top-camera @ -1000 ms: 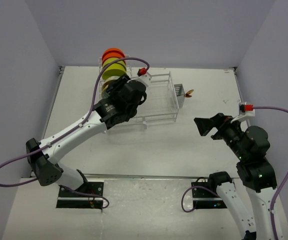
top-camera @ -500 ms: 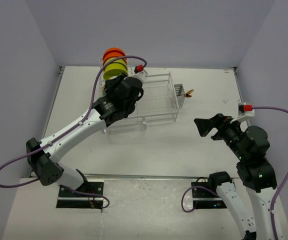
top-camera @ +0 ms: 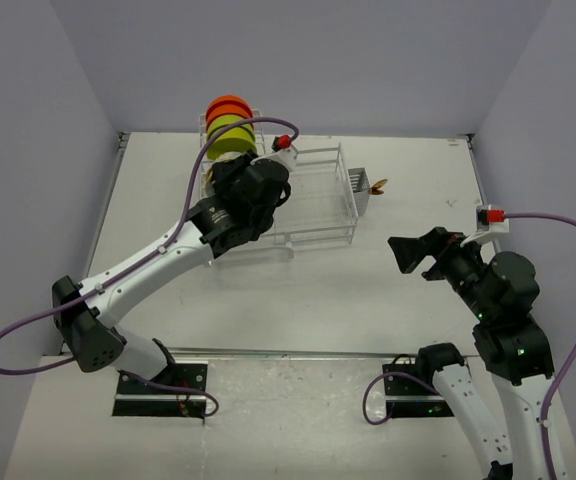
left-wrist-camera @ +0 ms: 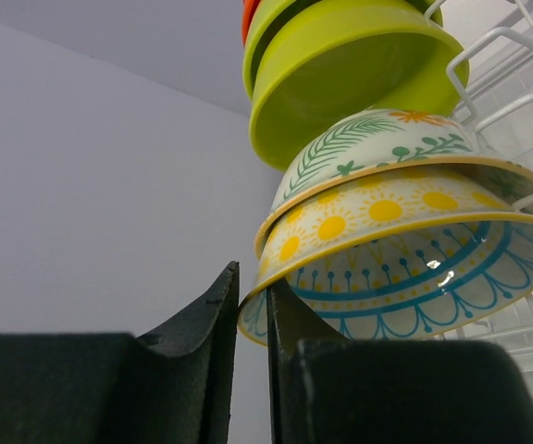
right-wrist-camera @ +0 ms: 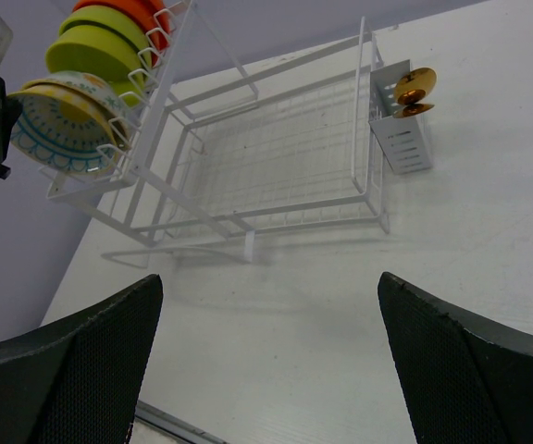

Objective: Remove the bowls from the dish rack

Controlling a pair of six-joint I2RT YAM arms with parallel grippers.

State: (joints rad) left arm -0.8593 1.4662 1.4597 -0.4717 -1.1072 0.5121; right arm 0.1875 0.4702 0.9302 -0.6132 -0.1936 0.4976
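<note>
At the far left of the table [top-camera: 368,310], the left arm reaches up to the taller slotted end of the white wire dish rack [top-camera: 318,205], where the bowls stand on edge in a row. The left gripper [left-wrist-camera: 253,298] has its two black fingers drawn almost together, pinching the rim of the nearest bowl, the flowered bowl [left-wrist-camera: 387,208], whitish with yellow flowers outside and blue line-work inside. Just behind it sits a leaf-patterned bowl [left-wrist-camera: 368,139], touching or nearly touching it, then two lime-green bowls [left-wrist-camera: 340,74], and farthest back two orange-red bowls [top-camera: 227,103]. All of them are in the slots; none lies on the table. To the right of the slotted section the low flat bed of the rack holds nothing. At its right end hangs the small cutlery basket [right-wrist-camera: 399,139], with two round golden utensil ends [right-wrist-camera: 415,88] poking out. Further right and nearer, well apart from the rack, the right gripper [right-wrist-camera: 268,277] hangs above bare table with its fingers spread wide and nothing between them.
</note>
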